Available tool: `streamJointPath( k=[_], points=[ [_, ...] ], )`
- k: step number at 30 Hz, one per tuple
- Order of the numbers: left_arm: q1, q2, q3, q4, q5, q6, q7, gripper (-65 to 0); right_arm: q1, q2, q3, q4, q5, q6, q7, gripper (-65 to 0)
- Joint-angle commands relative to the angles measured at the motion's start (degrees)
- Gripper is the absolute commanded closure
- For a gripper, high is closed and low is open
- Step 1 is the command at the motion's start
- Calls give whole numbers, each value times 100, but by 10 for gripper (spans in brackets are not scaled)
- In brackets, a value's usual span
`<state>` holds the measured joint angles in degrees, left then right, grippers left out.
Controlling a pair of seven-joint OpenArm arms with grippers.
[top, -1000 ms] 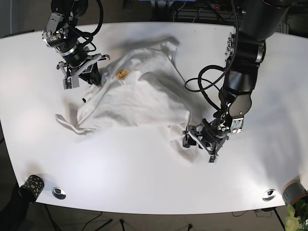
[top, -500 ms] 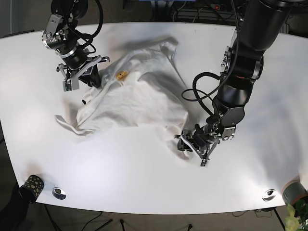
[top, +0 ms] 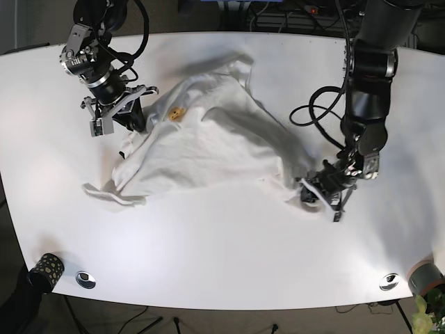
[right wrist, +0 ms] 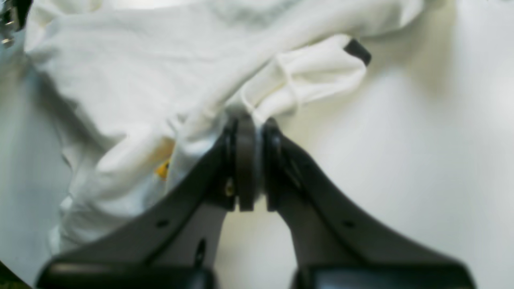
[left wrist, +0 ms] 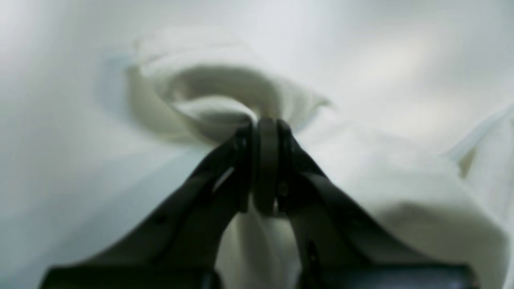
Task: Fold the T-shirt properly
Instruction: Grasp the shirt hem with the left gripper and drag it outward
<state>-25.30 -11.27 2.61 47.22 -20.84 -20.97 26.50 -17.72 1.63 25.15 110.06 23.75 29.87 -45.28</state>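
Left wrist view. Left end effector (left wrist: pixel 265 132): jaws pressed together on a bunched fold of the T-shirt (left wrist: pixel 225 104). The cloth swirls into a soft twist just beyond the tips and trails back under the jaws. The picture is blurred, so which part of the garment is pinched cannot be told. The pinch on an outer edge appears meant to draw the cloth out flat.

Right wrist view. Right end effector (right wrist: pixel 249 126): jaws closed on a gathered edge of the T-shirt (right wrist: pixel 160 68). A folded flap with a small dark tab (right wrist: pixel 357 51) sits just beyond the tips, to the right. A small yellow mark (right wrist: pixel 162 170) shows on the cloth to the left of the jaws. Bare white surface (right wrist: pixel 421 160) lies to the right.

Base view. T-shirt (top: pixel 208 142): crumpled, unfolded, lying mid-surface (top: pixel 222 257), stretched between the two arms. Right end effector (top: pixel 132 115) holds its far-left part near the yellow mark (top: pixel 175 113); left end effector (top: pixel 316 191) holds its near-right corner. The opposed grips suggest the spreading step, with folding not yet begun. A dark cup (top: pixel 47 266) and two round fittings (top: pixel 85 279) sit at the near edge, well apart from the garment.
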Motion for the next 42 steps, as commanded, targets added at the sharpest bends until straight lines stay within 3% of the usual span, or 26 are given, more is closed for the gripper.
streamJointPath(
  k=[1,5,10,17,19,28,42],
  points=[
    [187,-188,-239,654,58,36,211,0,44,44,22,102,100,24,145,0],
    [855,-460,-679,1709,66,27,677,-8,62,44,22,93,100,24,136,0],
    [1576,-706,-1153,2553,40,27,1003,-86,70,44,4,93,100,33,128,0],
    [2332,-741,-1945,3335,40,18,1442,-428,176,53,-198,-21,100,33,110,0],
    [2394,-733,-2077,3396,40,18,1477,-461,185,61,-242,-74,100,33,110,0],
    [2121,-513,-2428,3353,66,-298,1486,-471,193,44,-418,-101,100,33,110,0],
    [890,-425,-2411,1603,40,-316,1469,-467,202,44,-444,-109,91,24,110,0]
  ],
)
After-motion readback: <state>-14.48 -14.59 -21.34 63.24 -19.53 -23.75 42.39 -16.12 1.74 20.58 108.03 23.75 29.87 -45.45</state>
